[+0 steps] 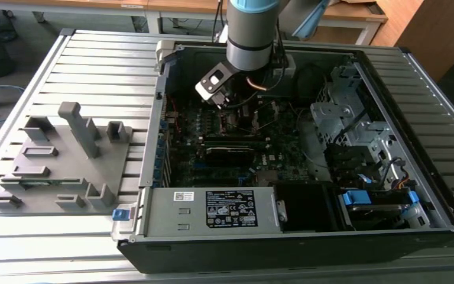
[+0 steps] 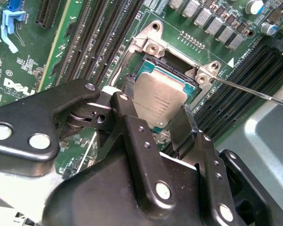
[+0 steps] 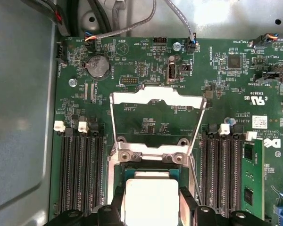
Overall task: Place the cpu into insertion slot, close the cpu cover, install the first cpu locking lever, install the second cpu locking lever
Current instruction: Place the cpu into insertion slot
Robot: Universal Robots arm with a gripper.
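Note:
In both wrist views my gripper (image 2: 155, 113) (image 3: 152, 203) is shut on the cpu (image 2: 159, 100) (image 3: 151, 197), one black finger against each of two opposite edges. The chip's pale metal top faces up and it hangs slightly tilted right over the insertion slot (image 2: 175, 63), whose dark inside shows past the chip's far edge. The cpu cover (image 3: 155, 123), a thin silver frame with a square window, stands swung up behind the socket. A thin locking lever (image 2: 254, 92) juts out beside the socket, unlatched. In the exterior view the gripper (image 1: 229, 110) is low inside the open computer case, above the motherboard's middle.
Long black memory slots (image 3: 80, 174) (image 3: 224, 174) flank the socket, with a green memory stick (image 3: 253, 179) further out. The grey case wall (image 3: 19, 117) is close on one side. A grey fixture tray (image 1: 61, 160) lies at the exterior view's left; drive cages (image 1: 345, 118) fill the case's right.

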